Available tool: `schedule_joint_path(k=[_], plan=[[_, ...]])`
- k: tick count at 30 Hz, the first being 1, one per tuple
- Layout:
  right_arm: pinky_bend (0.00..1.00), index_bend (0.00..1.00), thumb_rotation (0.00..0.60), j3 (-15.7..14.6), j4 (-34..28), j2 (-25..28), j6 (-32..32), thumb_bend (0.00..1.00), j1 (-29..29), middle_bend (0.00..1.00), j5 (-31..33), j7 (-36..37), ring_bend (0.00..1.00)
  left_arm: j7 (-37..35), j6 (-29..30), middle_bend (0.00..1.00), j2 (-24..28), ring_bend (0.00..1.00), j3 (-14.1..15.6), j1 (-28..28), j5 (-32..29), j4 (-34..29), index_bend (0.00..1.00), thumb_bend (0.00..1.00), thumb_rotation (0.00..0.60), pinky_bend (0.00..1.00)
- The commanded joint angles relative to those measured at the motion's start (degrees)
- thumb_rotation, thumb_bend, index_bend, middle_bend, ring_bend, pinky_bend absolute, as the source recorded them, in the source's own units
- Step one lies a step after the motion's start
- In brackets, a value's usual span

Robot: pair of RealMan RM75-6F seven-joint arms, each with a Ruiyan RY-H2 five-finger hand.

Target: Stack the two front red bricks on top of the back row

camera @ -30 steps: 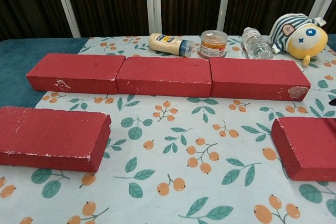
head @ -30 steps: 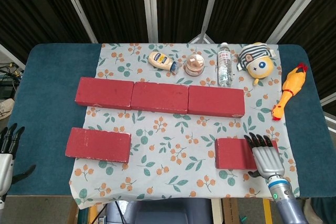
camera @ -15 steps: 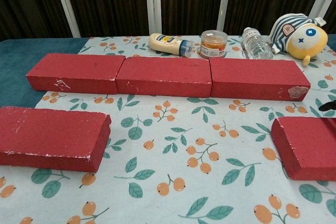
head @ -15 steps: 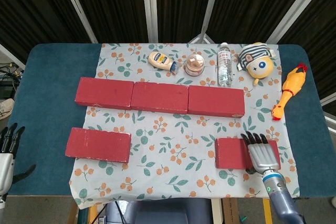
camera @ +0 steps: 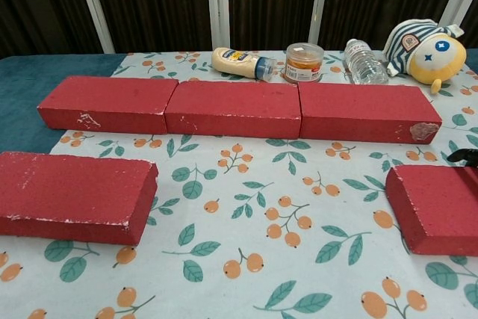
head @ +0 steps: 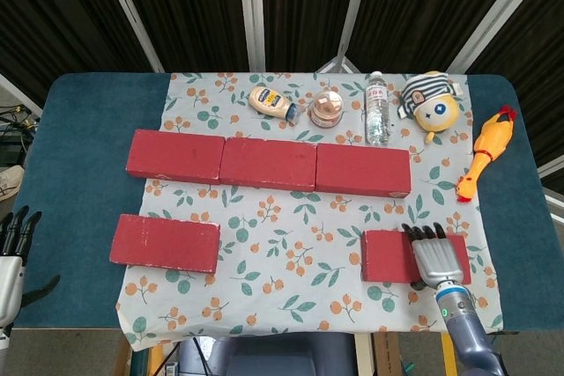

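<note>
The head view looks steeply down from above the near edge of the worktop, taking in its whole width, with the right hand low in frame and the left hand at the bottom-left corner. The chest view sits low and close, looking obliquely down across the floral cloth toward the dark curtain beyond the right hand. Both views share the back row of bricks and the two front bricks, one under that hand and one far to its left.
</note>
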Motion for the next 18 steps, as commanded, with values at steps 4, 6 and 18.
schedule_joint_path(k=[4,6,18], plan=[[0.0,0.11,0.6,-0.47,-0.52,0.0,0.81,0.11,0.74,0.27,0.53,-0.8,0.19,-0.01,-0.02,0.0,0.03,0.0,0.03,0.01,0.0,-0.03,0.01,0.0,0.6,0.13],[0.0,0.13,0.6,-0.58,-0.84,0.11,1.12,0.11,1.01,0.27,0.64,-1.14,0.19,-0.06,0.01,0.0,0.05,0.0,0.05,0.03,0.04,-0.06,0.01,0.0,0.6,0.13],[0.0,0.22,0.6,5.09,-10.41,7.71,2.54,0.11,6.13,0.27,3.83,-3.32,0.19,-0.46,-0.52,0.0,0.13,0.0,-0.53,-0.22,-1.29,0.0,0.01,0.0,0.6,0.13]])
